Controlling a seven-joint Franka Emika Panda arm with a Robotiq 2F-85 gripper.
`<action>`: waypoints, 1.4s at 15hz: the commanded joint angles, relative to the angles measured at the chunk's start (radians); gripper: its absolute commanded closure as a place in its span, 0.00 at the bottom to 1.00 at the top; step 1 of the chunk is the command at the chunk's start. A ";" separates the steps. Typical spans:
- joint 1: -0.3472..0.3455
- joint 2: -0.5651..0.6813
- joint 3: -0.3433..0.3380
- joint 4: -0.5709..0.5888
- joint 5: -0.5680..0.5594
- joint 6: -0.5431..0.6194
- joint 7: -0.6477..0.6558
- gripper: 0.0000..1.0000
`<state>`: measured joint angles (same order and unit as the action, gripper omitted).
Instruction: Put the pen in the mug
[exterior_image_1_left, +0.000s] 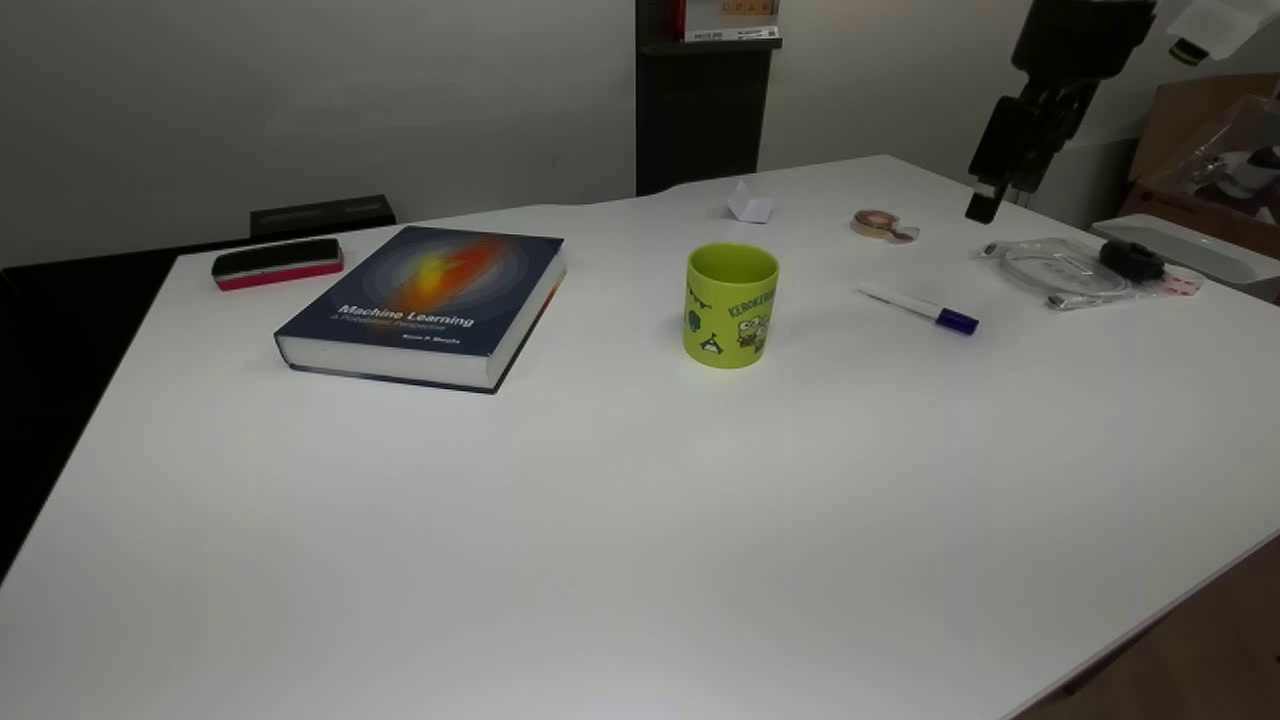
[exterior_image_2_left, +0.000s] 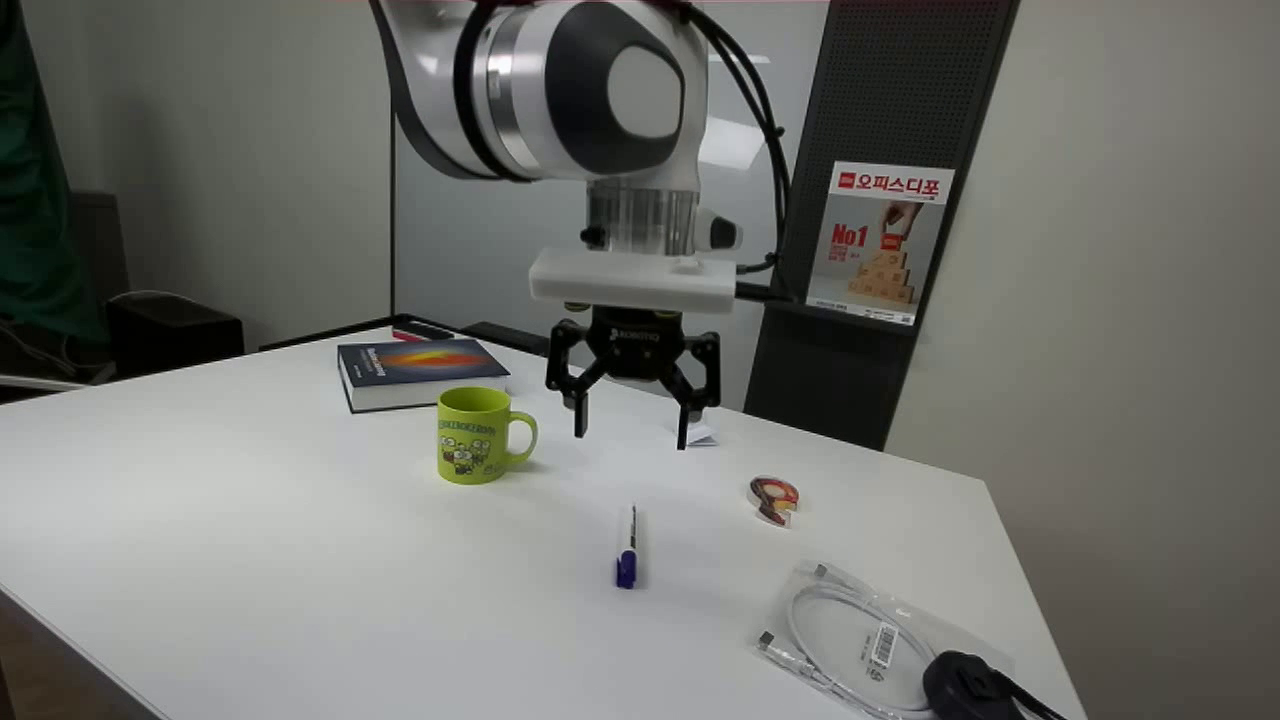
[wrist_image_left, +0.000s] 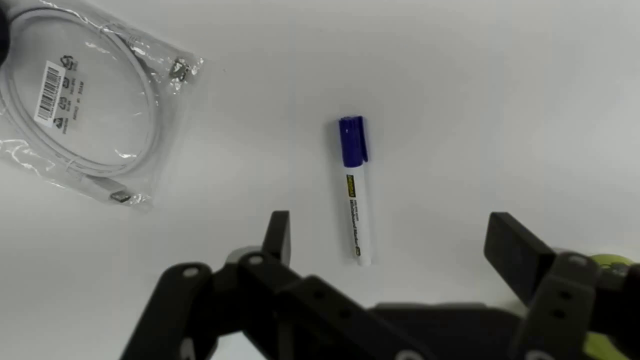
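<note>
The white pen with a blue cap lies flat on the white table, in both exterior views (exterior_image_1_left: 905, 303) (exterior_image_2_left: 628, 555) and in the wrist view (wrist_image_left: 355, 200). The yellow-green mug stands upright near it in both exterior views (exterior_image_1_left: 728, 320) (exterior_image_2_left: 472, 440). Only small parts of the mug show behind the right finger in the wrist view (wrist_image_left: 611, 260). My gripper is open and empty above the table in both exterior views (exterior_image_1_left: 1002, 200) (exterior_image_2_left: 631, 436). In the wrist view, the pen's white end lies between the spread fingertips (wrist_image_left: 390, 237), below them and apart; its cap points away.
A thick book (exterior_image_1_left: 430, 290) and a red-and-black eraser (exterior_image_1_left: 278, 265) lie beyond the mug. A tape roll (exterior_image_2_left: 774, 498), folded paper (exterior_image_1_left: 750, 205), a bagged cable (wrist_image_left: 85, 100) and a black round object (exterior_image_2_left: 965, 688) lie around the pen.
</note>
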<state>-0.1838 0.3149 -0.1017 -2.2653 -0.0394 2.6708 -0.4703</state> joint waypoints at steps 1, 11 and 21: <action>-0.034 0.130 0.034 0.095 -0.024 0.010 -0.047 0.00; -0.021 0.203 0.026 0.125 -0.075 0.043 -0.005 0.00; 0.005 0.379 0.032 0.270 -0.097 0.068 0.104 0.00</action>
<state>-0.1785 0.6364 -0.0738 -2.0702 -0.1217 2.7542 -0.4146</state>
